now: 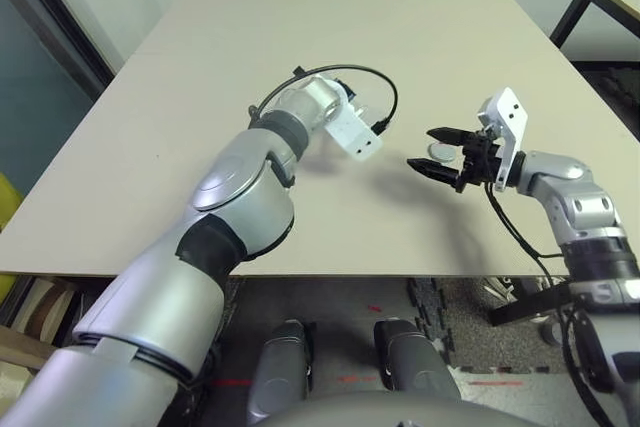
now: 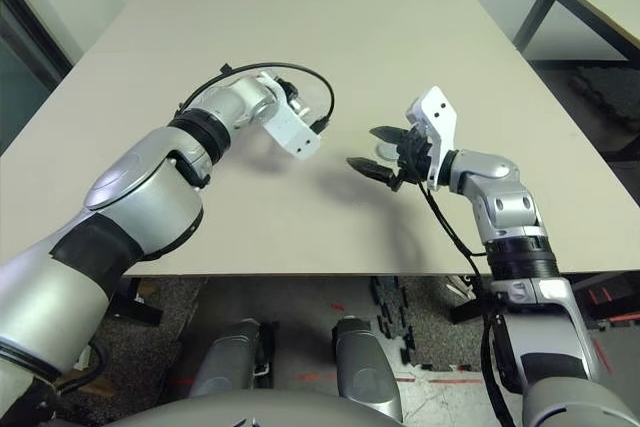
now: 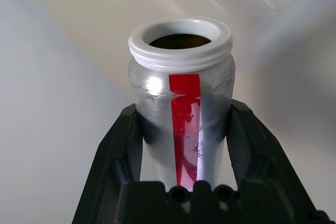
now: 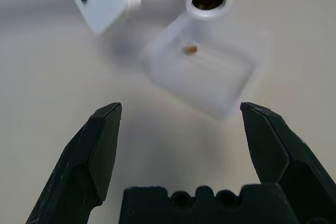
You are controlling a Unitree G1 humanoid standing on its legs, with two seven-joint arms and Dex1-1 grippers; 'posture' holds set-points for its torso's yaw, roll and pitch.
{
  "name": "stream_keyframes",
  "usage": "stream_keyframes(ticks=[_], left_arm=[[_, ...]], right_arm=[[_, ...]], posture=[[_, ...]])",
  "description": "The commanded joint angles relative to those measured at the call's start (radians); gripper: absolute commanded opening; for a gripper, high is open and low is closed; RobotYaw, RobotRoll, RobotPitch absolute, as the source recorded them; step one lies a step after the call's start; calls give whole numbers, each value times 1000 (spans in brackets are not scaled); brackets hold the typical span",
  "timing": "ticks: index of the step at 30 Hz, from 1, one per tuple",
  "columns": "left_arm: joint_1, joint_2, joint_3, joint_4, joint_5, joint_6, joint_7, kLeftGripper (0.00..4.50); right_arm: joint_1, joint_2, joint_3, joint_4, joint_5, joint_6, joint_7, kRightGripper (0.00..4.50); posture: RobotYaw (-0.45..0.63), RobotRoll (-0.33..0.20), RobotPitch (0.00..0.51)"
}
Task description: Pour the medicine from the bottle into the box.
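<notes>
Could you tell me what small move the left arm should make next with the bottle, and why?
Probably tilt the bottle back upright and lift it away. The left gripper is shut on it, its uncapped mouth hangs tipped over the box, and a small brown pill is already at the box, so the pour looks done. The right gripper waits open nearby.

My bottle (image 3: 181,103) looks like shiny silver foil — bit wrinkled, with a glossy red strip and a smooth white plastic threaded neck. The box (image 4: 207,74) is cloudy clear plastic. My end effector fingers (image 4: 102,150) are matt black plastic, and the counter (image 1: 330,37) is plain matt beige.
</notes>
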Motion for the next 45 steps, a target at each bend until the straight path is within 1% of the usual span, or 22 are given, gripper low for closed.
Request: stream_keyframes(ticks=[1,3,10,13,18,22,26,30,33,35,38,41,43,44,45], left_arm=[[-8,-8,45,6,-39,-5,-16,2448],[-8,-5,59,5,-46,-8,-16,2448],[4,9,164,0,-129,-8,-54,2448],[12,24,250,-5,-206,2,-93,2448],[24,38,441,-18,-379,32,-156,2448],[47,56,613,-33,-541,72,-213,2448],[83,82,733,-50,-653,96,-243,2448],[139,113,819,-73,-742,96,-255,2448],[198,130,881,-101,-810,46,-256,2448],[245,148,888,-119,-817,1,-230,2448],[301,149,972,-139,-911,-6,-209,2448],[360,157,1005,-166,-945,-53,-184,2448],[379,158,1031,-172,-976,-50,-163,2448],[386,157,1040,-175,-988,-50,-158,2448],[394,158,1040,-178,-991,-54,-156,2448]], right_arm=[[-5,-19,-24,-5,13,11,-4,4500],[-19,-21,-19,4,12,12,-1,4500],[-61,-25,-3,51,0,-2,24,4500],[-70,-25,-1,64,-2,-4,33,4500],[-80,-28,4,79,-7,-10,46,4500],[-93,-32,6,92,-9,-13,55,4500],[-93,-32,7,91,-10,-12,61,4500],[-88,-31,10,87,-10,-11,65,4500],[-87,-29,13,86,-11,-13,68,4500],[-93,-26,13,92,-12,-13,68,4500],[-102,-25,13,105,-13,-15,72,4500],[-108,-26,9,116,-9,-10,77,4500],[-108,-27,10,122,-8,-8,83,4500],[-108,-30,12,128,-10,-10,88,4500],[-107,-33,14,132,-14,-13,91,4500]], posture=[[-207,0,68],[-197,0,65],[-166,0,62],[-150,0,62],[-139,0,62],[-129,0,67],[-125,0,72],[-117,0,73],[-106,0,67],[-104,0,77],[-87,0,85],[-72,0,92],[-70,0,94],[-68,0,106],[-68,0,100]])
